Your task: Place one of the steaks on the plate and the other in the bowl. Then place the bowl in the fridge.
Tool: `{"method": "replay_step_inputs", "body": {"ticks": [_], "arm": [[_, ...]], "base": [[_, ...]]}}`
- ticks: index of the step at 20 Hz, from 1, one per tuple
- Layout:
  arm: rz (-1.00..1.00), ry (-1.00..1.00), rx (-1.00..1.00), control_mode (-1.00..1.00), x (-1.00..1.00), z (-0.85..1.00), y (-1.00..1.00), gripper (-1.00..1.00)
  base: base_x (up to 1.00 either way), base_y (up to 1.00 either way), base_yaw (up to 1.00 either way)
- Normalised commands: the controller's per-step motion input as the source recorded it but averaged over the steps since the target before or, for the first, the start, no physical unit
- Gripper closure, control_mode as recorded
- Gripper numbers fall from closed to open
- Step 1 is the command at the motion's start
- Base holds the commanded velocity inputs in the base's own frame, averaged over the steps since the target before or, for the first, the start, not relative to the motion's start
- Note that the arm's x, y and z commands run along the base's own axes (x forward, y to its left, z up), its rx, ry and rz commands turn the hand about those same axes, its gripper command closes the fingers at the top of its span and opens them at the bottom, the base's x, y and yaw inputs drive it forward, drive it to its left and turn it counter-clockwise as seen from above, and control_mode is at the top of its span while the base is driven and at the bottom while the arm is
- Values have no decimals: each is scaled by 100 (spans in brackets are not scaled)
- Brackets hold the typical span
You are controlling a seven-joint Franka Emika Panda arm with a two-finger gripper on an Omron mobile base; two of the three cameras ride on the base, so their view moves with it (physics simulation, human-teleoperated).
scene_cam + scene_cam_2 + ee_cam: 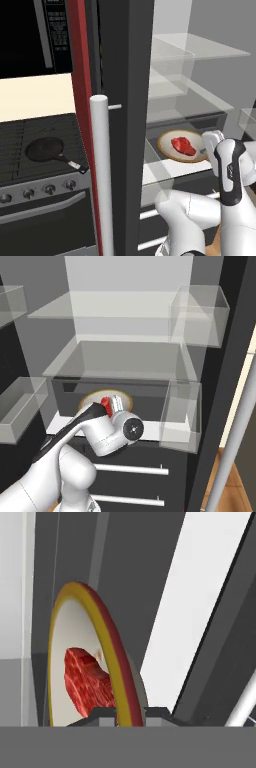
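The fridge (125, 75) is standing open, its dark door edge and long silver bar handle (101, 175) rising at the front of the left base view, and its glass shelves (120, 358) and clear door bins (197, 313) are showing inside. To the left of the fridge, a black stove (35, 165) with a row of knobs is carrying a dark frying pan (46, 149) on its grates, with a black microwave (35, 35) hanging above it.

The white arm (100, 433) is reaching into the fridge at the level of its lower white shelf (165, 172). Above that shelf, inside the fridge, the bowl (183, 146) is being held in the air with its tan rim showing all round and its whitish inside facing up. One steak (183, 145), red and glossy, is lying inside the bowl, near the middle.

The claw (125, 714) is pinching the rim of the bowl on the side nearest the fridge's opening: in the hand view its two dark tips are sitting on either side of the yellow-and-red rim, closed tight against it. In the right base view the hand is covering most of the bowl, with a bit of red steak showing just above it.
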Motion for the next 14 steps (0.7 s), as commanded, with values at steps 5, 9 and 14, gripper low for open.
{"method": "replay_step_inputs", "body": {"ticks": [5, 9, 14], "arm": [[-3, -6, 3, -100, 11, 4, 0, 100], [-7, 0, 6, -100, 0, 21, 0, 100], [-4, 0, 7, -100, -3, 46, 0, 100]], "base": [[0, 0, 0], [0, 0, 0], [0, 0, 0]]}}
